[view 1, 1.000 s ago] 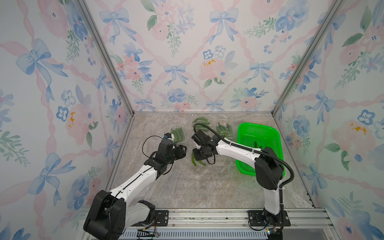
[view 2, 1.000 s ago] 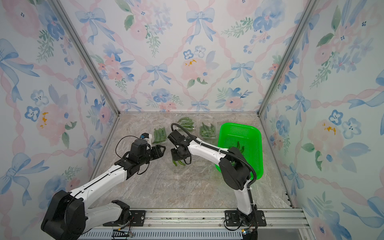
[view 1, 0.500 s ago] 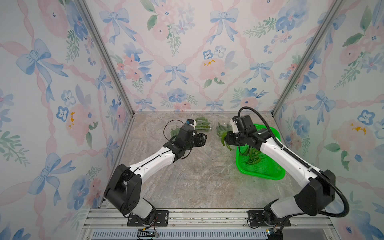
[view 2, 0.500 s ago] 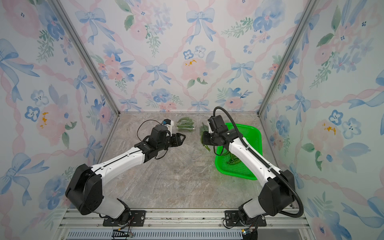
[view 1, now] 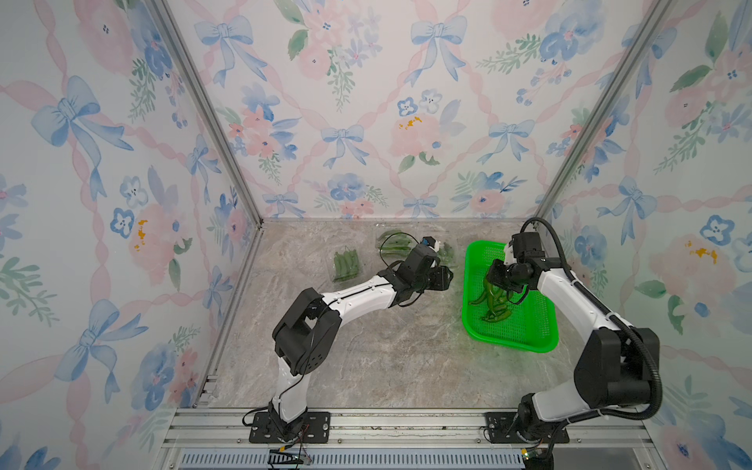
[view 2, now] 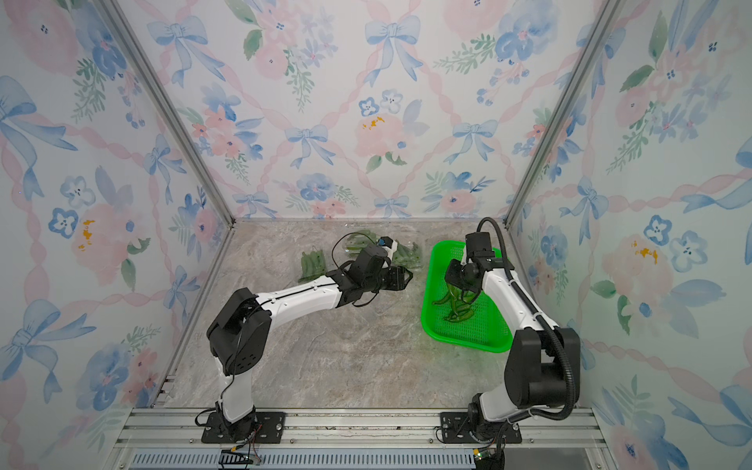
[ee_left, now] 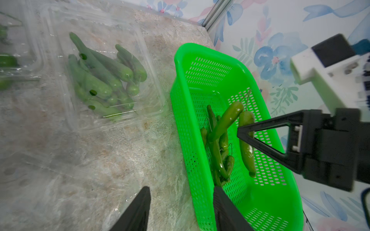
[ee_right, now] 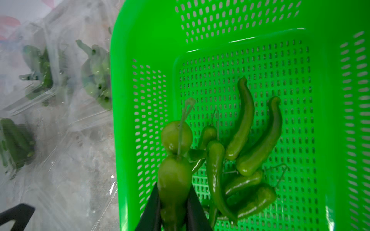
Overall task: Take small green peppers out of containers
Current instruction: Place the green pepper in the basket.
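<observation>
Right wrist view: a small green pepper (ee_right: 173, 180) is gripped between the closed fingers of the right hand (ee_right: 174, 189) above the green perforated basket (ee_right: 122, 100); loose peppers (ee_right: 258, 144) lie on its floor at lower centre. In both top views this grip cannot be made out. Left wrist view: the left hand (ee_left: 181, 189) is seen open and empty at the bottom edge, over the table (ee_left: 148, 148) beside the basket's rim; a clear container (ee_left: 154, 100) of packed peppers (ee_left: 100, 80) lies at upper left, near that rim. Bare table is left at lower centre in the top views.
</observation>
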You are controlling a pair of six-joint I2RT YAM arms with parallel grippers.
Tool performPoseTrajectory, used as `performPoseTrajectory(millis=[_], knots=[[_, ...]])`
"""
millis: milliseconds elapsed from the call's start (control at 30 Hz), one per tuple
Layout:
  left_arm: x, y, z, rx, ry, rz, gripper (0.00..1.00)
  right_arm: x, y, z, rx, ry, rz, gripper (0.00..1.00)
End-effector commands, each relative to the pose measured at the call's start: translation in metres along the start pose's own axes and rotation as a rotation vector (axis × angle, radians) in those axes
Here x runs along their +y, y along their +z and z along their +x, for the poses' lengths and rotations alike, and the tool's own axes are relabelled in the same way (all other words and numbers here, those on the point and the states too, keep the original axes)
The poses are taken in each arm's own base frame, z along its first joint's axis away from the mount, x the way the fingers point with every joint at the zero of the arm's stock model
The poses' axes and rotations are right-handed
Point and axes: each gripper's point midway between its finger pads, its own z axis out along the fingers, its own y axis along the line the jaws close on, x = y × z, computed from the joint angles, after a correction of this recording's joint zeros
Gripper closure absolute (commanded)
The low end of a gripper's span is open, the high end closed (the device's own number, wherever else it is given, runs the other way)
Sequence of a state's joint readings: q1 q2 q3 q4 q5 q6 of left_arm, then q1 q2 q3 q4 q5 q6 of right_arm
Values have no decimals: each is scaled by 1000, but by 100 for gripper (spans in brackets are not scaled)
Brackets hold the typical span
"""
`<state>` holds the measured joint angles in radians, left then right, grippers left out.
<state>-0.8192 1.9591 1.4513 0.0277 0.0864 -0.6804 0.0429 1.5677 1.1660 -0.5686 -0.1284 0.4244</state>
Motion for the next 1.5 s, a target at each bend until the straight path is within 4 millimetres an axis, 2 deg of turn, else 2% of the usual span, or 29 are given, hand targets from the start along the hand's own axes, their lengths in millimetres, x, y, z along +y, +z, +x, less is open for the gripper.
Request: performPoseTrajectory(millis=[0,100,200,300,467,533,700,867,1000,1200,1467], knots=[[6,12,-2,-6,12,-26,46,7,18,-14,-4,-13,-32,83],[10,21,0,-4,-2,-38,46,3,39,-14,33,8,-8,78],[15,28,2,-4,-12,-56,46,0,45,-15,49,21,16,66],[23,35,11,14,-22,-71,46,-4,41,-17,38,12,42,46],[32,45,23,40,-38,-89,47,-11,13,-21,-13,-13,89,42],[36,46,26,45,-43,-99,47,-7,-8,-23,-59,-18,71,42],[49,46,33,54,-52,-131,47,13,-44,-16,-121,-37,-8,41],[75,27,47,84,-90,-185,48,42,-67,-11,-155,-93,-69,38],[89,11,62,101,-100,-225,48,62,-71,-12,-166,-134,-105,38],[104,-11,78,115,-116,-265,48,81,-61,-11,-157,-168,-132,38],[135,-58,100,130,-132,-322,48,102,-33,-9,-119,-187,-169,38]])
